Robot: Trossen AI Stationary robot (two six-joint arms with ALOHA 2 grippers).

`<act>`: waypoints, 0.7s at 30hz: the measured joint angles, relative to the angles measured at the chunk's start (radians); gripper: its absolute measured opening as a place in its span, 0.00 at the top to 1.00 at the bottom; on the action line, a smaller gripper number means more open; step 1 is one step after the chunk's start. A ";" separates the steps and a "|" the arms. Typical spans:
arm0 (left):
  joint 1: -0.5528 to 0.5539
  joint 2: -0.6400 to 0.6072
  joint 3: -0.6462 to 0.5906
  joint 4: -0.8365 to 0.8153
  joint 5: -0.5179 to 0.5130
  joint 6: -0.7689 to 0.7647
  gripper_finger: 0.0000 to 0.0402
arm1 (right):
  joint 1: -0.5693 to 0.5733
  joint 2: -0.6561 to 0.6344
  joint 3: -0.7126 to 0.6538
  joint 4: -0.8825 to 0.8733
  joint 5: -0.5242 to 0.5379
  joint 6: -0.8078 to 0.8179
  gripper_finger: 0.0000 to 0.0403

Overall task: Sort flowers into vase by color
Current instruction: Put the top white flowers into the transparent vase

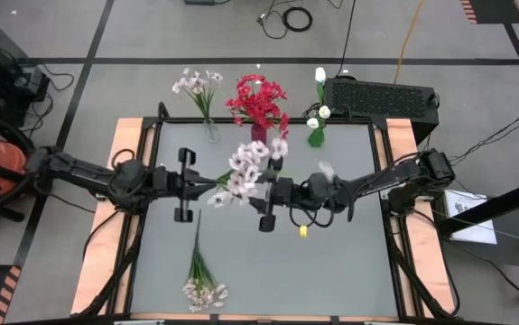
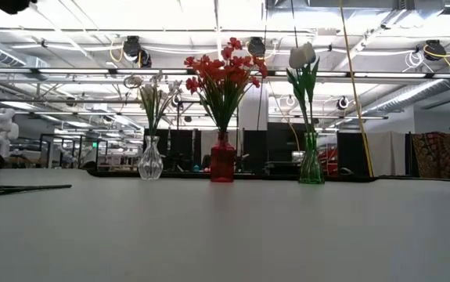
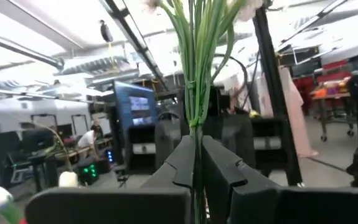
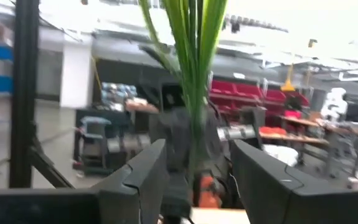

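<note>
Above the table's middle hangs a bunch of pale pinkish-white flowers (image 1: pixel 245 171) with green stems, and my left gripper (image 1: pixel 209 184) is shut on it. From the right, my right gripper (image 1: pixel 252 193) is open. Its fingers (image 4: pixel 142 177) stand on either side of the bunch's green leaves (image 4: pixel 194 68), and I see no touch. At the far edge stand three vases. The clear vase (image 1: pixel 210 132) holds pale blossoms, the red vase (image 1: pixel 259 134) red blooms, and the green vase (image 1: pixel 316 137) white tulips. Another pale bunch (image 1: pixel 201 282) lies flat near the front edge. My left gripper pinches the bunch's green stems (image 3: pixel 195 134) between its two fingers, partway up. The fingers come from the table's left, slanting a little upward. The stems rise from the grip to the blossoms above, and the bunch is lifted clear of the table.
A small yellow thing (image 1: pixel 302 232) shows below my right arm. A black box (image 1: pixel 381 97) sits behind the table's far right corner. The table's wooden side rails (image 1: pixel 106 226) run front to back under the arms. Bare table lies between the hanging bunch and the front edge.
</note>
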 joint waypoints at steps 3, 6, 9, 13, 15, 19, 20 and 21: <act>0.000 0.056 0.000 0.033 0.041 0.000 0.95 | 0.006 0.000 0.000 0.034 -0.023 0.003 0.58; 0.000 0.124 0.000 0.102 0.083 0.001 0.95 | 0.013 0.000 0.000 0.040 -0.031 0.003 0.58; 0.000 0.197 0.000 0.171 0.095 0.008 0.95 | 0.015 0.000 0.000 0.041 -0.096 0.005 0.58; 0.000 0.259 0.000 0.245 0.094 0.027 0.95 | 0.016 0.000 0.000 0.041 -0.104 0.005 0.67; 0.000 0.274 0.000 0.270 0.092 0.027 0.95 | 0.016 0.000 0.000 0.036 -0.104 -0.001 0.75; 0.005 0.277 0.000 0.271 0.077 0.027 0.95 | 0.015 0.000 0.000 0.027 -0.102 -0.022 0.94; 0.008 0.277 0.000 0.266 0.075 0.026 0.95 | 0.015 0.000 0.000 0.026 -0.101 -0.028 0.97; 0.010 0.276 0.000 0.260 0.067 0.019 0.94 | 0.015 0.000 0.000 0.023 -0.095 -0.029 0.97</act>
